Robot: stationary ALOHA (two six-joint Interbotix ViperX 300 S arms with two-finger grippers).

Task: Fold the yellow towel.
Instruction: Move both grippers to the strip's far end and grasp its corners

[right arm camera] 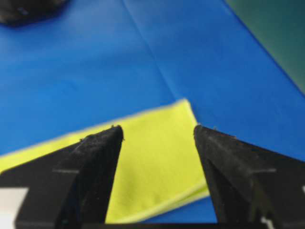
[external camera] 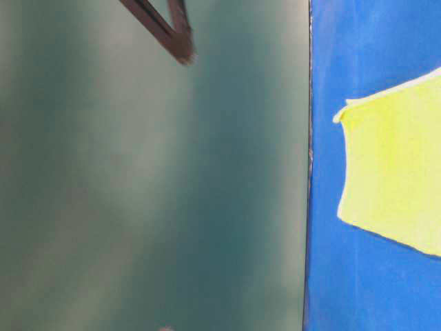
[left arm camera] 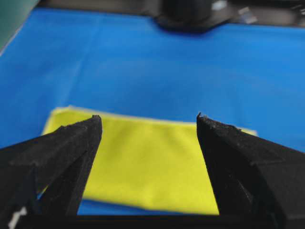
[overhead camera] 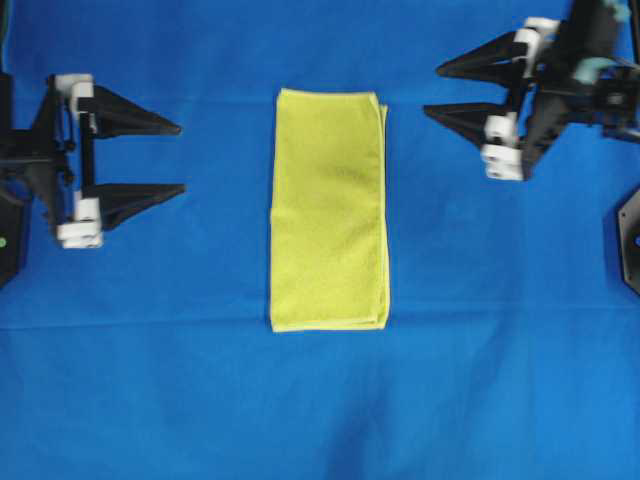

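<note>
Both hands are standing wide open with nothing between their black tapered fingers. Seen from overhead, the left hand point(overhead camera: 180, 158) is hanging at the left edge of the scene, its two fingers pointing toward the middle, while the right hand point(overhead camera: 432, 90) is sitting high at the right edge, fingers pointing inward and tilted slightly. Neither one is touching anything; each is staying well apart from the cloth between them.

Lying flat in the centre of the counter is the yellow towel point(overhead camera: 329, 210), a yellow-green terry cloth with a thin paler stitched hem, already doubled over into a tall narrow rectangle. Along its right side in the overhead view, a lower layer is peeking out just past the upper one, so the edges are not quite matching there. A large smooth blue cloth point(overhead camera: 150, 350) is covering the counter underneath and spreading out on every side of the towel.

From the left wrist camera, the left hand point(left arm camera: 149, 123) is framing the yellow towel point(left arm camera: 147, 167) between its spread fingertips, looking at one long side of it. From the right wrist camera, the right hand point(right arm camera: 158, 128) is doing likewise, with a corner of the yellow towel point(right arm camera: 157, 157) showing in the gap. The table-level view is blurred, showing only a towel corner on blue and a dark finger tip above.
</note>
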